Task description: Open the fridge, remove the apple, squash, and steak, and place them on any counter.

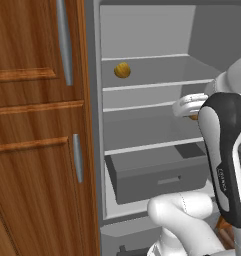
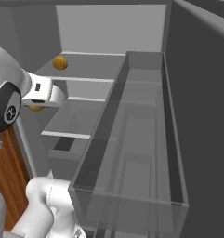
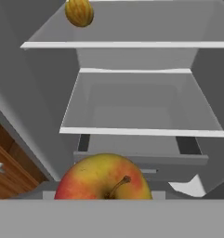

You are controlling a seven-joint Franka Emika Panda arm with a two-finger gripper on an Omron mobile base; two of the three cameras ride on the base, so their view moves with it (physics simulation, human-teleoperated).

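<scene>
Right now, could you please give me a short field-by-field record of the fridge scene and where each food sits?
fridge: door open, grey shelves exposed
squash: resting on an upper shelf, left side
apple: right at the gripper, close to the hand camera
gripper: in front of the middle shelves, appears shut on apple
wooden cabinet: left of the fridge, closed
steak: not identifiable

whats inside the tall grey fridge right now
A lumpy yellow-orange squash sits on an upper grey shelf of the fridge. A red-yellow apple is close at the gripper. The lower drawer hides its contents; no steak is visible.
</scene>
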